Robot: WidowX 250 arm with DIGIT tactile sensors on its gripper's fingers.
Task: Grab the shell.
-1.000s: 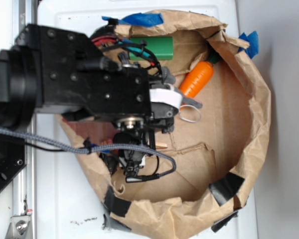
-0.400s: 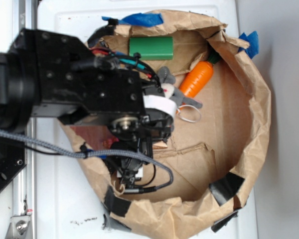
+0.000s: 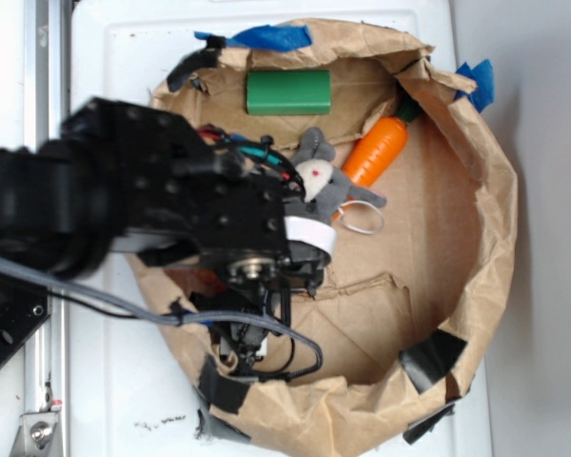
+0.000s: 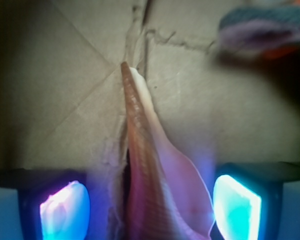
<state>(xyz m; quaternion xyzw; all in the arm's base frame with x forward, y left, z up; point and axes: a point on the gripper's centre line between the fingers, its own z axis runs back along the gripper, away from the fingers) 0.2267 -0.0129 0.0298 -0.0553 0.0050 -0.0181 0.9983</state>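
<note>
Exterior view shows the black WidowX arm has slid toward the lower left over the last second, so its bulk now covers the left half of the crumpled brown paper bag [image 3: 476, 190] lying opened out on the white counter [image 3: 124, 400], and the green rectangular block [image 3: 288, 91] at the far edge, partly hidden a moment ago, is fully uncovered. The small grey stuffed mouse [image 3: 322, 179] beside the smooth orange toy carrot with green top [image 3: 376, 150] has also come clear of the arm. From the wrist camera, the gripper [image 4: 151, 205] hangs with jaws released, one glowing blue pad [image 4: 64, 210] on each side of the slim tan-orange ribbed shell with a pale pinkish lip [image 4: 150, 165], which lies on the cardboard floor between them, its point aimed away. Judging by this, the approach looks lined up and only closing remains.
</note>
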